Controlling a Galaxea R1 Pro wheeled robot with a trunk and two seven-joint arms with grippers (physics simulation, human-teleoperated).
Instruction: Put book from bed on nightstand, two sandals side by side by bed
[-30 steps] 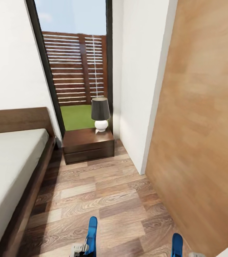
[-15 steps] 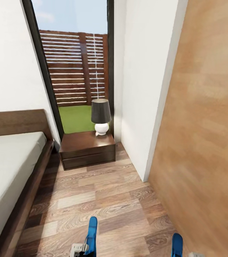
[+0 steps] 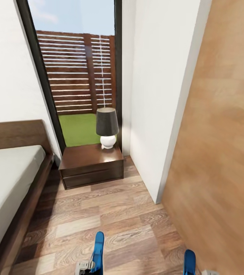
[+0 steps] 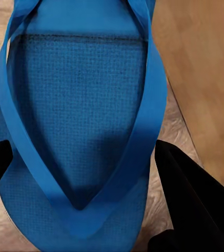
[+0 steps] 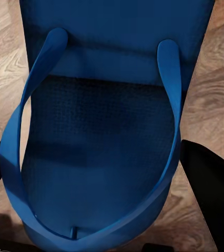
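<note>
Both blue sandals are carried edge-on at the lower edge of the head view: one sandal held by my left gripper, the other sandal held by my right gripper. In the left wrist view the sandal sits between two black fingers, shut on its sides. The right wrist view shows the other sandal clamped the same way between dark fingers. The bed with pale-grey mattress lies at the left. A dark-brown nightstand stands beside its headboard. The book is out of view.
A grey-shaded lamp with a white base stands on the nightstand's back right. Behind it is a tall dark-framed window. A white wall corner and a wooden door panel close in the right side. Wood-plank floor runs between bed and wall.
The whole head view has shifted: bed and nightstand slid leftward and the nightstand looks a little nearer, so the camera turned right and advanced. Both sandals stay held as before.
</note>
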